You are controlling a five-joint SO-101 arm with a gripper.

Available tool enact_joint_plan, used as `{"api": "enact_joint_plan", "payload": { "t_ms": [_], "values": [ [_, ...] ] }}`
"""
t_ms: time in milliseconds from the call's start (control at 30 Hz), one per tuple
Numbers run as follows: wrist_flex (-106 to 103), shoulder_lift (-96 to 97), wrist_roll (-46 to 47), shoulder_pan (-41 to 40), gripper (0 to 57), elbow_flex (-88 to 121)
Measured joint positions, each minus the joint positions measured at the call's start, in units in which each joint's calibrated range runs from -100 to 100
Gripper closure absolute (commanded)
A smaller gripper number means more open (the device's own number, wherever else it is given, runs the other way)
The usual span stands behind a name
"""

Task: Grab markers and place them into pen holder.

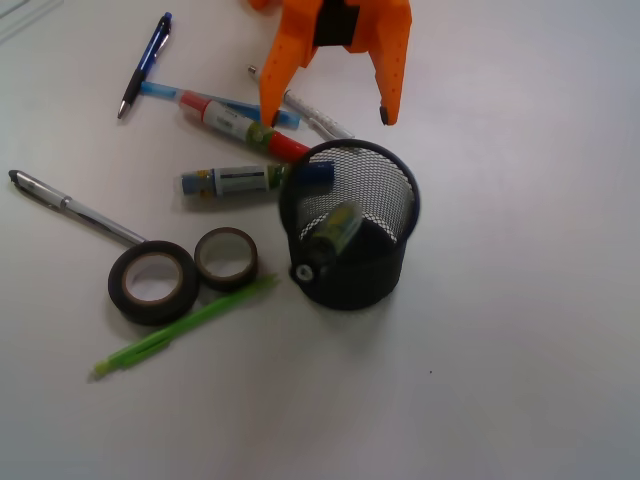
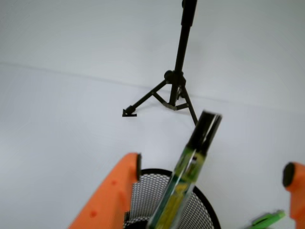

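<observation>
Your gripper (image 1: 332,115) hangs spread and empty at twelve o'clock of the pen holder (image 1: 385,275), which holds one marker (image 1: 333,230); the red-capped marker (image 1: 243,127) and blue-capped marker (image 1: 250,180) remain at ten o'clock.

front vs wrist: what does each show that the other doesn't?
Front only: the red-capped marker and blue-capped marker lying on the table beside the holder, two tape rolls, a silver pen and a blue pen.

Wrist only: a black tripod standing on the table beyond the holder.

Both: the open gripper above the pen holder, with one marker leaning inside it. The lime-green pen also appears at the wrist view's lower right edge.
</observation>
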Motion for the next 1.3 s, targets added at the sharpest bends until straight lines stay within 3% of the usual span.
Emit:
{"api": "enact_joint_plan", "payload": {
  "t_ms": [200, 400, 600, 800, 1100, 1300],
  "values": [
    [9.85, -1.31, 3.76, 0.07, 23.9, -3.86],
    [41.21, -1.31, 9.91, 0.15, 24.2, -24.17],
    [82.42, -1.39, 10.94, 7.92, 24.3, -46.45],
    [112.92, -1.83, 11.14, 17.31, 27.3, -47.71],
    [97.97, -21.6, 11.28, 17.83, 28.1, -13.03],
    [81.64, -38.5, 11.43, 13.1, 23.8, 11.32]
  ]
}}
